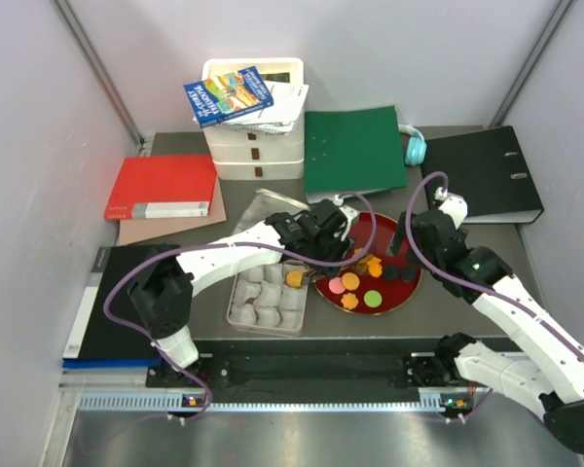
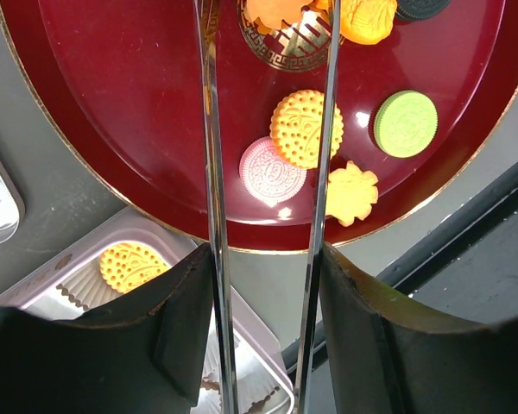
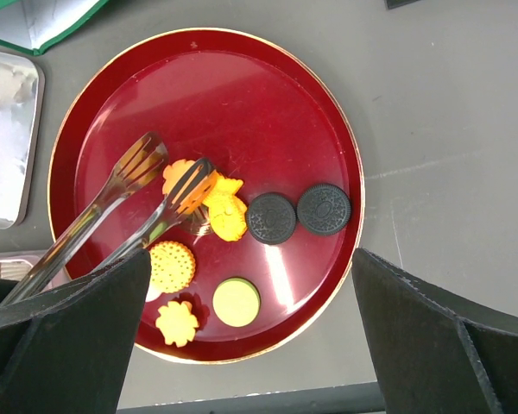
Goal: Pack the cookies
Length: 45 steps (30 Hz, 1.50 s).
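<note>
The left fingers (image 2: pixel 168 336) are clamping a pair of metal tongs (image 2: pixel 209 172). The tong tips are reaching to the orange pieces at the middle of the red plate (image 3: pixel 224 95), and I cannot tell whether one is pinched. The cookies (image 2: pixel 306 128) are lying mostly on the plate's lower half. One more is sitting in a paper cup (image 2: pixel 78 280) of the tin (image 2: pixel 112 228), lower left. The right fingers (image 3: pixel 69 345) are standing wide apart above the plate, holding nothing.

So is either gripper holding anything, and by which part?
The left gripper holds metal tongs, pinching both arms well back from the tips. The right gripper is open, empty.
</note>
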Motion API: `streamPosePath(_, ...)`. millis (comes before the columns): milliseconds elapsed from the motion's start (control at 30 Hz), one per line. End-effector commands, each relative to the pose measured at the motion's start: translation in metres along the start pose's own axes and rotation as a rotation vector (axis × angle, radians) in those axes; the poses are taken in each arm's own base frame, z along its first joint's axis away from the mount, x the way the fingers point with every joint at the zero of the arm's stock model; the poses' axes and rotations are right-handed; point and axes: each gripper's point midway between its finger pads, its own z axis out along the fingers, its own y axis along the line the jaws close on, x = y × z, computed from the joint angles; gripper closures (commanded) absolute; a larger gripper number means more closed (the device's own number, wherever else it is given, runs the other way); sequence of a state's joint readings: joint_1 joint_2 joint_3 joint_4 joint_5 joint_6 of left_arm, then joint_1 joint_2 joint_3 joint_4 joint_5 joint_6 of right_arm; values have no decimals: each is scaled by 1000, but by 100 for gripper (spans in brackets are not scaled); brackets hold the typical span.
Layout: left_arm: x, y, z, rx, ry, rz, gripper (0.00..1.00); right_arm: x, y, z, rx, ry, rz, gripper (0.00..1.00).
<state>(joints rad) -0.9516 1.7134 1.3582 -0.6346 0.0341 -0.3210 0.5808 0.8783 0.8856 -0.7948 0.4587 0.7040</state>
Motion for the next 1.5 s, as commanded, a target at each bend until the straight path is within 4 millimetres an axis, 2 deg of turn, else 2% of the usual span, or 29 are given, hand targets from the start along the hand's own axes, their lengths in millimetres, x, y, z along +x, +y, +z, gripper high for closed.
streamPosePath(0, -21, -10, -3, 33, -67, 28, 47, -15, 6, -7, -10, -38, 16, 1)
streamPosePath(400, -1, 11, -10, -69, -32, 45, 51, -13, 9, -3, -20, -34, 17, 1)
streamPosePath(567, -2, 14, -20, -88, -42, 33, 54, -15, 10, -5, -23, -39, 21, 1)
streamPosePath(667, -13, 15, -38, -110, -78, 29, 54, -15, 11, -5, -27, -41, 20, 1)
streamPosePath(800, -33, 18, -72, -138, -169, 24, 54, -18, 15, -4, -42, -46, 21, 1)
streamPosePath(900, -38, 19, -97, -151, -202, 13, 54, -19, 19, -2, -51, -45, 15, 1)
streamPosePath(1033, -33, 29, -131, -197, -228, -16, 54, -21, 24, 0, -58, -42, 4, 1)
streamPosePath(1100, -22, 34, -146, -213, -227, -41, 54, -23, 27, 1, -69, -44, 4, 1)
streamPosePath(1200, -4, 43, -156, -234, -226, -70, 53, -21, 33, 6, -80, -35, -1, 1)
streamPosePath(1267, 8, 42, -148, -213, -203, -72, 48, -20, 38, 10, -92, -26, -1, 1)
streamPosePath(1333, 6, 35, -144, -172, -215, -80, 45, -18, 42, 12, -104, -14, -1, 1)
streamPosePath(1467, 8, 25, -118, -127, -165, -72, 45, -20, 46, 12, -111, -10, 4, 1)
